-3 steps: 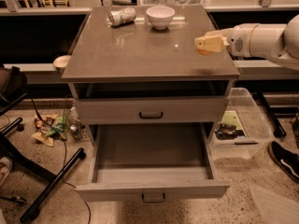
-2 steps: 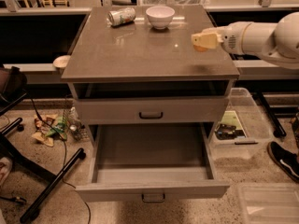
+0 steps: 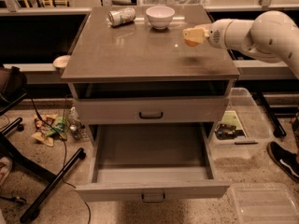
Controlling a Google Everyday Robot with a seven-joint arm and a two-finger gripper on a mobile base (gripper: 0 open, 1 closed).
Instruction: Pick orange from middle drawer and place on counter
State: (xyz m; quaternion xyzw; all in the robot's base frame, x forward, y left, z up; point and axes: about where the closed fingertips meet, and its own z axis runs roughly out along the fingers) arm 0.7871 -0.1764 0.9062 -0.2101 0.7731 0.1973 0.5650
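Note:
My gripper (image 3: pixel 192 35) reaches in from the right on a white arm and hangs a little above the right part of the counter (image 3: pixel 140 55). It is shut on the orange (image 3: pixel 191 41), whose yellow-orange underside shows below the fingers. The middle drawer (image 3: pixel 152 171) is pulled wide open below the cabinet, and its grey inside holds nothing I can see. The upper drawer (image 3: pixel 151 110) above it is closed.
A white bowl (image 3: pixel 160 17) and a tipped can (image 3: pixel 121 16) stand at the back of the counter. Clear plastic bins (image 3: pixel 243 125) sit on the floor at the right. A chair base (image 3: pixel 28 171) and litter lie at the left.
My gripper has moved left with the orange, a little further in over the counter's right part.

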